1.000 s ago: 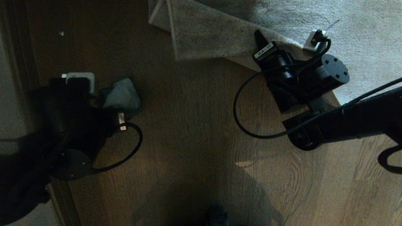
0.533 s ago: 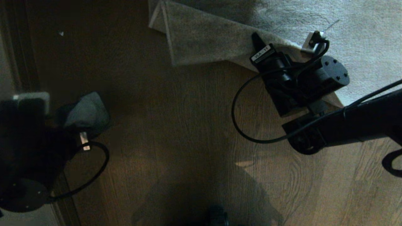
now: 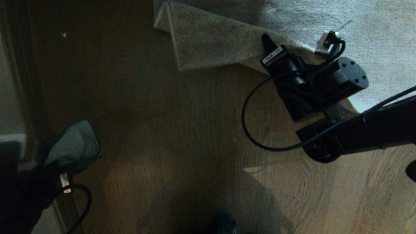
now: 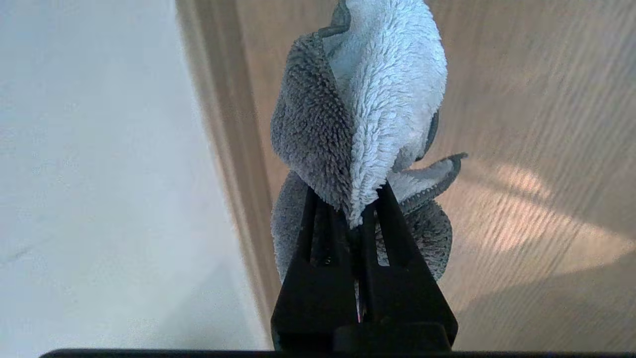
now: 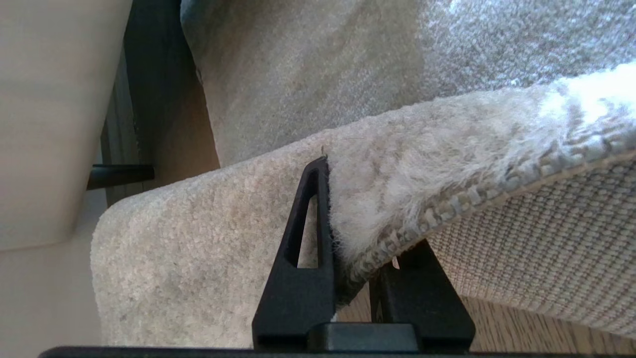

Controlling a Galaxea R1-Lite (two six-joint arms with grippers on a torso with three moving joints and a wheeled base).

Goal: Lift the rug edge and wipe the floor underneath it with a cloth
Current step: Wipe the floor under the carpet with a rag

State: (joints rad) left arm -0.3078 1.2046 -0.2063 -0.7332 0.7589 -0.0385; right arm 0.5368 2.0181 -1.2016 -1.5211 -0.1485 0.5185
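My right gripper point(image 3: 269, 45) is shut on the rug edge point(image 3: 211, 45), holding a flap of the grey-beige rug up off the floor point(image 3: 182, 130). In the right wrist view one finger point(image 5: 318, 209) lies on the pile. The other sits under the woven backing, so the right gripper point(image 5: 365, 219) pinches the rug edge point(image 5: 447, 199). At the lower left of the head view, my left gripper point(image 3: 48, 169) is shut on the cloth point(image 3: 73, 144). The left wrist view shows this gripper point(image 4: 350, 199) clamped on the bunched light-grey cloth point(image 4: 377, 74), which hangs above the floor point(image 4: 521, 99).
The rest of the rug point(image 3: 357, 32) lies flat at the back right. A pale wall with a dark skirting strip point(image 3: 29, 81) runs along the left. A black cable point(image 3: 247, 123) loops off my right wrist. A pale piece of furniture point(image 5: 49, 99) stands beyond the rug corner.
My left arm has drawn back toward the lower left with the cloth, away from the rug. The right gripper has kept hold of the rug edge, almost unmoved.
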